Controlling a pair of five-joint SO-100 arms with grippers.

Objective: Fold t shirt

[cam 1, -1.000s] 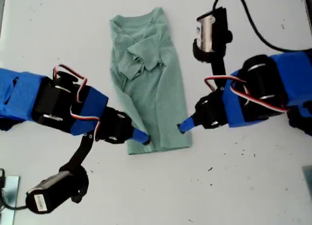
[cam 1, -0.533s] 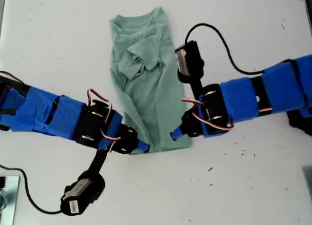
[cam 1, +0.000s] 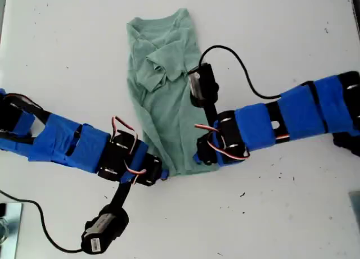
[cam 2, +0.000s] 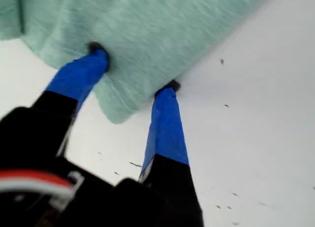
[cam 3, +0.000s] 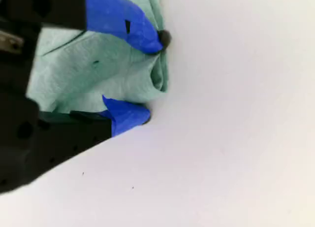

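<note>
Soft, limp pale sage-green cloth t-shirt (cam 1: 169, 96) lies flat on the white table (cam 1: 281, 45), best gripped at its hem corners, where the first gripper (cam 2: 133, 72) and second gripper (cam 3: 150, 77) straddle bunched fabric, jaws parted, not yet clenched.

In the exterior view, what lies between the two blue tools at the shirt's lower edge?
Only the hem of the pale sage-green cloth t shirt lies between my first tool and my second tool, on the white table.

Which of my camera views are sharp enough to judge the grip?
Exterior view: evenly lit and sharp, the t shirt crisp, shadows soft. First wrist view: cloth and black foreground blurred, fingertips readable. Second wrist view: white table washed out, near housing dark and soft.
</note>
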